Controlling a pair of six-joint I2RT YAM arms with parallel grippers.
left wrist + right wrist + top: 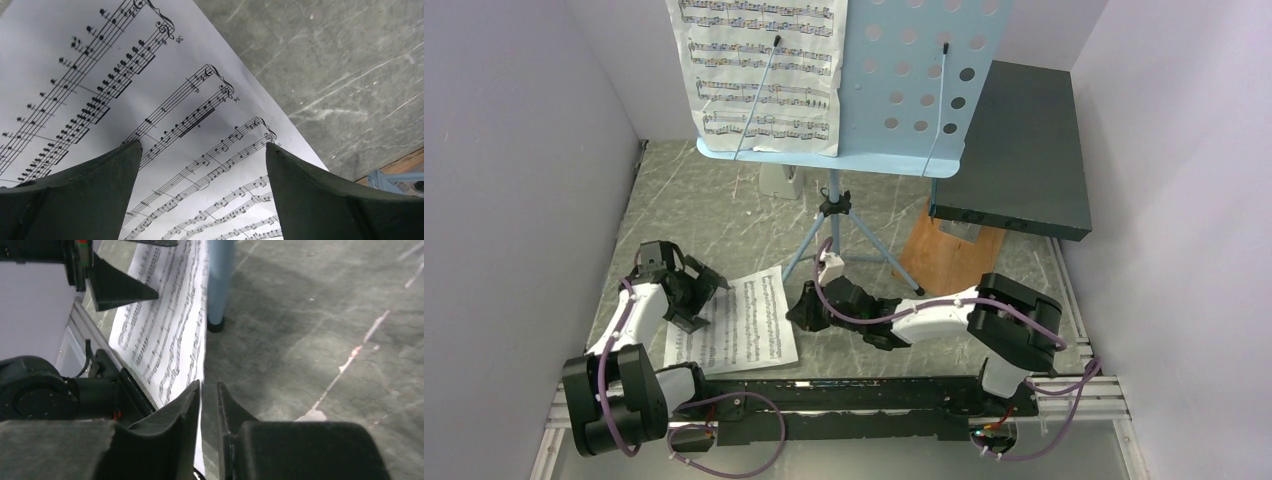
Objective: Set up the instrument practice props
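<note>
The light blue music stand [924,90] stands at the back on tripod legs, with one sheet-music page [764,75] on its desk. A second page [744,325] lies flat on the table at the front left. My left gripper [704,295] hovers open over that page [150,75], its fingers wide apart [202,147] and nothing between them. My right gripper [802,305] sits low at the page's right edge [160,335]. Its jaws [208,385] stand a narrow gap apart, with the paper's edge lying below them. A small grey-white metronome [780,180] stands behind the stand.
A big dark box [1024,150] rests on a wooden board [944,255] at the back right. One tripod leg [220,280] ends just beyond the right gripper. Pale grey walls close in both sides. A metal rail [874,385] runs along the near edge.
</note>
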